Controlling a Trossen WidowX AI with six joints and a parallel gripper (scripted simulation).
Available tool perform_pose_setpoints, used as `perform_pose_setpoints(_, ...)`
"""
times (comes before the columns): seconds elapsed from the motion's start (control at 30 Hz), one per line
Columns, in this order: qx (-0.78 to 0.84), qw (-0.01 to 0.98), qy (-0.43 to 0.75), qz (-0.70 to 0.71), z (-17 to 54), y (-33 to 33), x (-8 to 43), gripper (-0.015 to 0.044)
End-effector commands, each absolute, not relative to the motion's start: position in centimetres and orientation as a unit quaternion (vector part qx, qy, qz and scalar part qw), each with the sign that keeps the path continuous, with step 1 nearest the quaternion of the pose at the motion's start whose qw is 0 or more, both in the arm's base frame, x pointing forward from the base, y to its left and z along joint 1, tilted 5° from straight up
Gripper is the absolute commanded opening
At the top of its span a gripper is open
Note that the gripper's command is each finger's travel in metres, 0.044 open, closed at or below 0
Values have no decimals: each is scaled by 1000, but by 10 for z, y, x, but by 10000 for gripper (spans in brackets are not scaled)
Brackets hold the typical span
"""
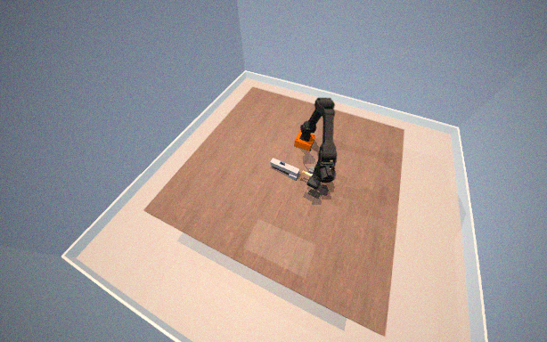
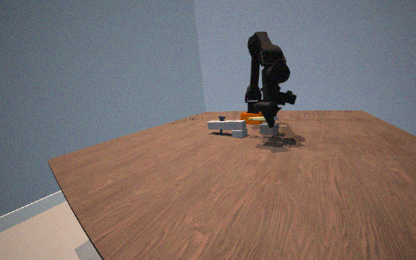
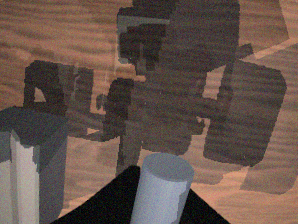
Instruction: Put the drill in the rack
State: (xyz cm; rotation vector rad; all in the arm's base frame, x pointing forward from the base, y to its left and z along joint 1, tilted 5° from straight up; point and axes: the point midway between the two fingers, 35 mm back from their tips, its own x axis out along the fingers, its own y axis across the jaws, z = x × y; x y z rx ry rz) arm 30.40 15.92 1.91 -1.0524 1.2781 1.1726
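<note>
The pale housing block (image 1: 284, 166) (image 2: 225, 124) stands left of the arm, with the small dark blue key (image 1: 281, 163) (image 2: 221, 118) on top. My gripper (image 2: 271, 124) (image 3: 148, 177) is shut on the drill, a rod with a pale yellow shank (image 1: 306, 174) (image 2: 255, 118) and a blue-grey round end (image 3: 168, 170). The drill lies level, outside the housing, its yellow shank pointing toward it. The grey rack block (image 2: 264, 131) (image 3: 52, 160) stands behind the fingers in the exterior view. In the wrist view it is left of the drill, with a pale groove. Contact between drill and rack cannot be told.
The orange arm base (image 1: 304, 142) (image 2: 246, 118) stands behind the housing and the rack. The arm and its shadow cover part of the rack area. A paler rectangular patch (image 1: 280, 248) shows on the wooden table (image 1: 219, 178) near its front edge.
</note>
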Motion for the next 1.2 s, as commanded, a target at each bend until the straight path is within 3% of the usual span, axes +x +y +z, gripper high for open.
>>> perform_pose_setpoints(0.0, -442, 529, 531, 492, 22, 160, 305, 0)
perform_pose_setpoints(1.17, -442, 529, 531, 492, 28, 159, 304, 0)
